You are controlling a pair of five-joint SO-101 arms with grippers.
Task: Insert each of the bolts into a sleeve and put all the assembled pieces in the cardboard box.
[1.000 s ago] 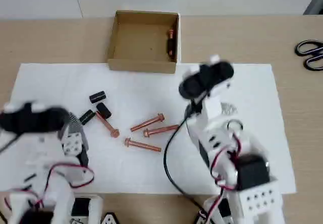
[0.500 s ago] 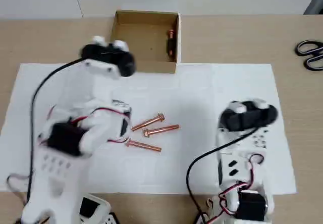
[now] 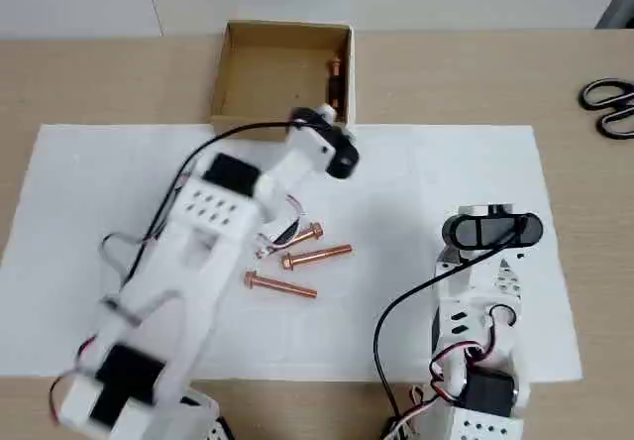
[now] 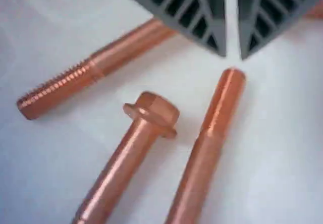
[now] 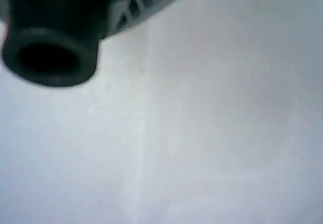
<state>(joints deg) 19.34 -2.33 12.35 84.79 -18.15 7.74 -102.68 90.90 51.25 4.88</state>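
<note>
**Operator:** Currently, what state is each end effector in?

**Technician:** Left gripper [image 4: 232, 54]: the jaws stand almost together, with a thin slit between the tips and nothing held. It hangs low over the bolts [image 3: 317, 256]. The threaded end of the nearest bolt [image 4: 212, 128] lies just beyond the jaw tips. A flange-head bolt [image 4: 151, 114] lies just beside that shank, and a third bolt [image 4: 96, 67] lies at an angle under one jaw. Right gripper [image 5: 101, 17]: it appears clamped on a black sleeve [image 5: 50, 57], open bore facing the wrist camera, above bare paper sheet [image 3: 446, 163].

**Operator:** Where are the remaining task items?

**Technician:** The four loose bolts lie close together mid-sheet, partly under the left arm. The cardboard box [image 3: 248, 128] stands at the far edge of the sheet. One assembled piece [image 3: 337, 83] rests inside against the wall on the robot's right. Scissors [image 3: 609, 108] lie well apart on the table [image 3: 119, 73].

**Operator:** Which step is in hand, and what follows?

**Technician:** Judged: bolt pick-up, ahead of insertion. The next move calls for four actions:
1. Widen the jaws.
2. Straddle the nearest shank across its axis.
3. Close and lift without dragging the neighbouring flange head.
4. Line the threaded end up with the held sleeve's bore.
</note>
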